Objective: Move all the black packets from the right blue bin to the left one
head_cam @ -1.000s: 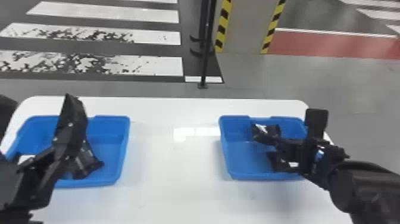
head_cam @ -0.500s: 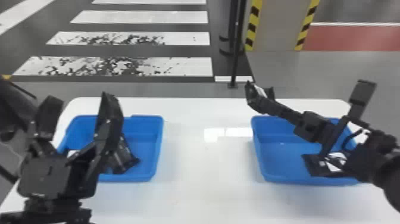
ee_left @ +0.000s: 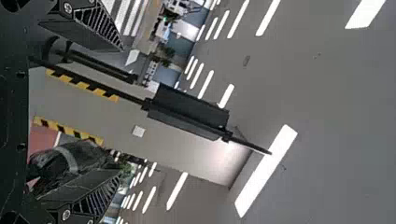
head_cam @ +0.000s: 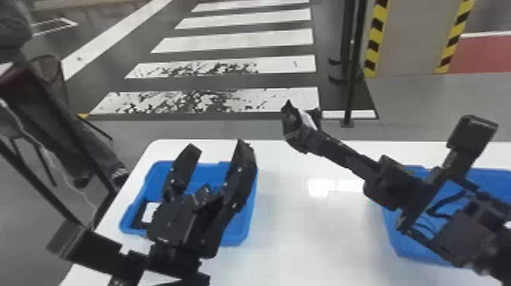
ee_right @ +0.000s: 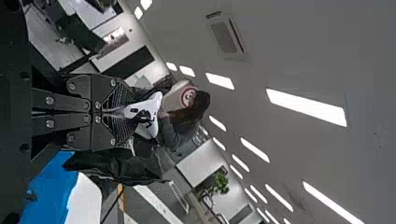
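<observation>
In the head view my right gripper (head_cam: 304,141) is raised above the back of the table between the bins, shut on a black packet (head_cam: 291,121) with a white patch. The right wrist view has my right gripper (ee_right: 127,113) closed on that packet (ee_right: 114,165), its white label (ee_right: 152,112) past the fingertips. My left gripper (head_cam: 217,145) stands open over the left blue bin (head_cam: 249,213), fingers up; the left wrist view also has the left gripper (ee_left: 121,111) open. A white-labelled black packet (head_cam: 140,215) lies in that bin. My right arm covers much of the right bin (head_cam: 403,243).
The white table (head_cam: 311,235) carries both bins, with bare surface between them. Beyond its back edge stands a dark post (head_cam: 351,76). A chair (head_cam: 49,72) and a person's legs are at the far left, off the table.
The right gripper has risen out of the right bin with the packet and swung left and up. The head view has turned left, shifting table and bins rightward.
</observation>
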Controlling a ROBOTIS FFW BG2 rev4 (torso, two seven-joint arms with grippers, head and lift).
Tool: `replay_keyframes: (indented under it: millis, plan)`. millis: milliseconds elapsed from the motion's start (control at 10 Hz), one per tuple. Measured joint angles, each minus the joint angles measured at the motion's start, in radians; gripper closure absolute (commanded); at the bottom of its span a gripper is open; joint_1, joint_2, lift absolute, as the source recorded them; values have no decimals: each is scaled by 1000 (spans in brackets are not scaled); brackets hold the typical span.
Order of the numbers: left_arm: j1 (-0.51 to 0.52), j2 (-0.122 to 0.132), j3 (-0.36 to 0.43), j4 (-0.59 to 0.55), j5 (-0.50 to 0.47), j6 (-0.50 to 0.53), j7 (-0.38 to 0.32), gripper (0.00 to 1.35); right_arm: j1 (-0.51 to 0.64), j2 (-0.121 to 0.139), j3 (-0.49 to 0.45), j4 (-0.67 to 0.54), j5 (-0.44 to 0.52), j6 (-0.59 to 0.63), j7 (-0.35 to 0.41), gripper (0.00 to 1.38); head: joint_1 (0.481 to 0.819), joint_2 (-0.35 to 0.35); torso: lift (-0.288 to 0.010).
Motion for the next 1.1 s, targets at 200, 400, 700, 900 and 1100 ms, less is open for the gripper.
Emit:
replay_keyframes:
  millis: [200,400,700,900,1100]
  plan:
    - [-7,3,-7,-5,6,40,0,108,0,-6,84,-15,11,-45,-8,1174,657,240,-140]
    - [-11,5,-12,-6,3,51,0,108,-6,-10,134,-27,16,-52,-15,1174,664,261,-140]
    - [-13,6,-16,-6,2,48,-3,108,-7,-16,184,-56,36,-56,-28,1174,671,291,-140]
    - [-14,6,-14,-6,2,25,-3,154,-7,-18,192,-58,46,-55,-31,1174,669,304,-140]
    - [-13,5,-12,-6,2,25,-3,298,-7,-18,197,-59,46,-53,-31,1174,670,308,-140]
